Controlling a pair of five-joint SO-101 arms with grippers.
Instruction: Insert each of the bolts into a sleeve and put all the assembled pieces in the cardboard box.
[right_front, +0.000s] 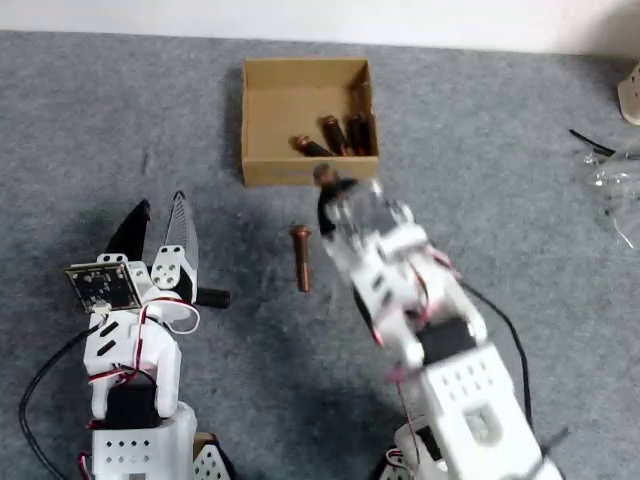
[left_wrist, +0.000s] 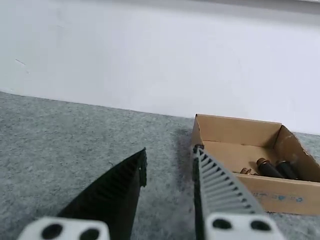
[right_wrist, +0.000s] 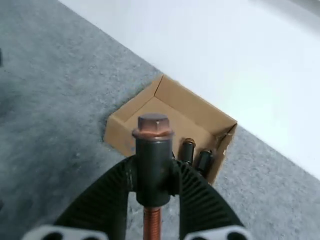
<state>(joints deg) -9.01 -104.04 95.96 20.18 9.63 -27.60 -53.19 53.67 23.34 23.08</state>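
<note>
My right gripper (right_wrist: 152, 175) is shut on an assembled piece (right_wrist: 152, 152), a black sleeve with a copper bolt through it, its hex head towards the cardboard box (right_wrist: 122, 134). In the high view this gripper (right_front: 333, 200) hangs just in front of the box (right_front: 300, 171), which holds several assembled pieces (right_front: 340, 137). A loose copper bolt (right_front: 302, 258) lies on the carpet below the box. A black sleeve (right_front: 212, 297) lies beside the left arm. My left gripper (right_front: 158, 222) stands open with nothing in it, pointing towards the box (left_wrist: 280, 197).
Grey carpet covers the table. Clear plastic items and a black cable (right_front: 610, 170) lie at the far right edge. A white wall (left_wrist: 150, 55) rises behind the box.
</note>
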